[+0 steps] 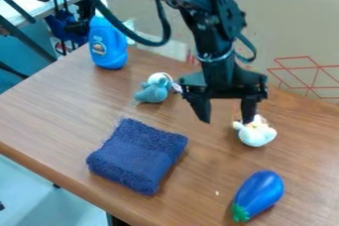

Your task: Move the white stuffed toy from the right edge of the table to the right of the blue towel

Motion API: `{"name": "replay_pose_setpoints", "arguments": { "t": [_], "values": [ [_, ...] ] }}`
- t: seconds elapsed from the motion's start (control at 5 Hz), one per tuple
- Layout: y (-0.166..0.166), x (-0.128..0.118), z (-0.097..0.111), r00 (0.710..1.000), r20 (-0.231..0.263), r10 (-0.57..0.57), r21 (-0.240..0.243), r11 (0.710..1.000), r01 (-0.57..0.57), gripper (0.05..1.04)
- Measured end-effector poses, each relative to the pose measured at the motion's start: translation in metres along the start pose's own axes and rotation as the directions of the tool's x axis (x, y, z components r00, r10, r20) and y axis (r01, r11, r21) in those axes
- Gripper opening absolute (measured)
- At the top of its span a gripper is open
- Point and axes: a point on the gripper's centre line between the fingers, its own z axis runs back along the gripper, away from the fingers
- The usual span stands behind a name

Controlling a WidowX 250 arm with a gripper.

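Note:
The black gripper (226,116) hangs over the right half of the wooden table, its two fingers apart and nothing between them. Its right finger overlaps the top of a small white plush toy (257,134); whether they touch I cannot tell. To the left of the gripper lies a grey-blue plush toy (153,90) with a white part. A folded dark blue towel (138,155) rests in front and to the left. Nearer the front right is a blue toy eggplant (259,194) with a green tip.
A blue bottle (107,42) stands upright at the table's back left. Behind the table (39,116) runs a beige board (298,31) with red lines. The table's left and front edge drops to the floor. A tiny white speck lies left of the eggplant.

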Motion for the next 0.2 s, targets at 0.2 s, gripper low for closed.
{"name": "replay_pose_setpoints", "arguments": {
  "t": [0.2],
  "values": [
    [-0.0001, -0.0003, 0.0252, 0.999, 0.029, -0.013, -0.006, 1.000, 0.013, 1.009]
  ]
}}
